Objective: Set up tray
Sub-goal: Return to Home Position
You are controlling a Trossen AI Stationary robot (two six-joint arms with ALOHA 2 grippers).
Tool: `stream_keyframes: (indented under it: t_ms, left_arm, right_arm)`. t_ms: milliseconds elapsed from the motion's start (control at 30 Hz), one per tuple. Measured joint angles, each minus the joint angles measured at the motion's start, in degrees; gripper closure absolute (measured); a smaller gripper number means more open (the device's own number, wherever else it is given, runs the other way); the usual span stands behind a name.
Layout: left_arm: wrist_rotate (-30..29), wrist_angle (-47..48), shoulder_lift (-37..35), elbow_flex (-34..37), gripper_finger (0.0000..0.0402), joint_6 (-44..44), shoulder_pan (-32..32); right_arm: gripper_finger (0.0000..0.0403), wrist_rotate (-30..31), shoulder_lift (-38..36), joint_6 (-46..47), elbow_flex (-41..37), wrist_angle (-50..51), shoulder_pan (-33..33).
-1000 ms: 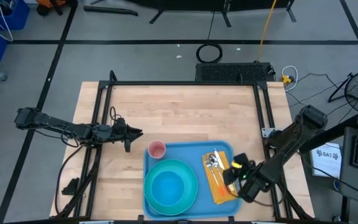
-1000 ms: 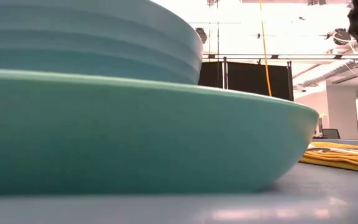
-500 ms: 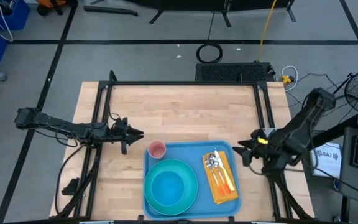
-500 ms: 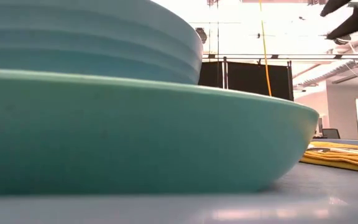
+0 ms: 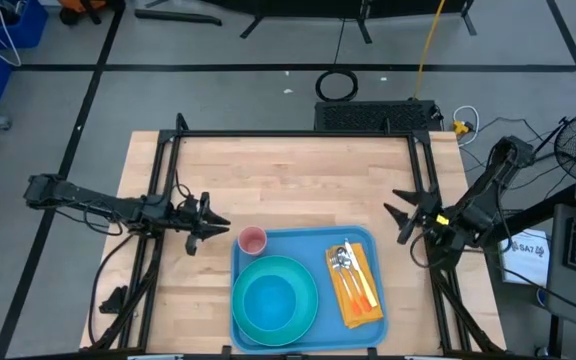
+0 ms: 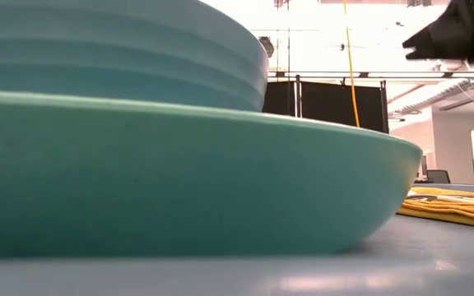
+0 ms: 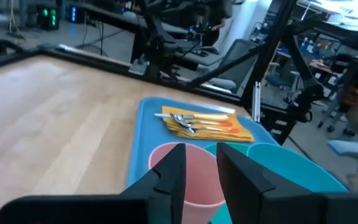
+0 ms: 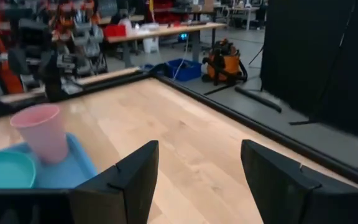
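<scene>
The blue tray [image 5: 303,245] lies at the table's near edge, its rim showing in the left wrist view [image 7: 143,124]. On it stand a teal plate [image 5: 303,275] with a blue bowl [image 5: 271,300] in it, a pink cup [image 5: 253,240] at the far left corner, and a yellow napkin [image 5: 353,295] with cutlery [image 5: 343,258] on top. My left gripper [image 5: 223,225] hovers just left of the cup, its fingers [image 7: 173,174] a narrow gap apart. My right gripper [image 5: 398,218] is about half open in the air beyond the tray's far right corner.
Bare wooden table top [image 5: 288,180] stretches from the tray to the far edge. A black metal frame [image 5: 423,180] runs along the table's sides. In the low view the plate [image 6: 179,173] and the bowl [image 6: 113,49] fill the picture, with the napkin [image 6: 451,210] at the right.
My right gripper has risen from above the napkin on the tray's right part. It has drawn back toward the table's right and far edges and now stands clear of the tray. The napkin and cutlery lie still on the tray.
</scene>
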State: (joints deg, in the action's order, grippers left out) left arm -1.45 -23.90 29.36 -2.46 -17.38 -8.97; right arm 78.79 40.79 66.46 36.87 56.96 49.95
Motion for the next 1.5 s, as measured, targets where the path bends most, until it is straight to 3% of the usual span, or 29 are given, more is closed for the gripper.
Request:
stream_keyframes:
  t_ms: [167,367,533,667,1033,1267,1500]
  left_arm:
    - [0.0,-0.5,-2.2,0.0,0.0309,3.9,0.0]
    - [-1.6,0.1,-3.6,0.0,0.0309,5.3,0.0]
    - [-1.7,0.0,-3.6,0.0,0.0309,5.7,0.6]
    - [-1.7,0.5,-3.6,0.0,0.0309,5.6,2.7]
    - [3.2,2.7,-3.6,0.0,0.0309,3.6,7.1]
    - [6.0,6.6,-3.6,0.0,0.0309,5.6,9.2]
    - [9.0,6.4,-5.4,0.0,0.0309,9.6,10.6]
  right_arm:
    - [0.0181,1.5,-10.7,-6.5,-7.6,-8.2,0.0]
    - [0.0181,-3.2,-19.7,-32.8,-12.4,-28.8,-1.0]
    - [0.0181,-15.9,-25.2,-59.0,-18.6,-53.4,-6.4]
    - [0.0181,-31.1,-29.1,-70.5,-24.5,-69.3,-14.2]
    - [0.0181,-63.0,-30.8,-65.3,-29.9,-74.3,-41.0]
    - [0.0181,-73.3,-28.8,-62.6,-29.9,-73.9,-54.5]
    - [0.0181,-74.6,-31.3,-62.8,-29.9,-74.2,-60.7]
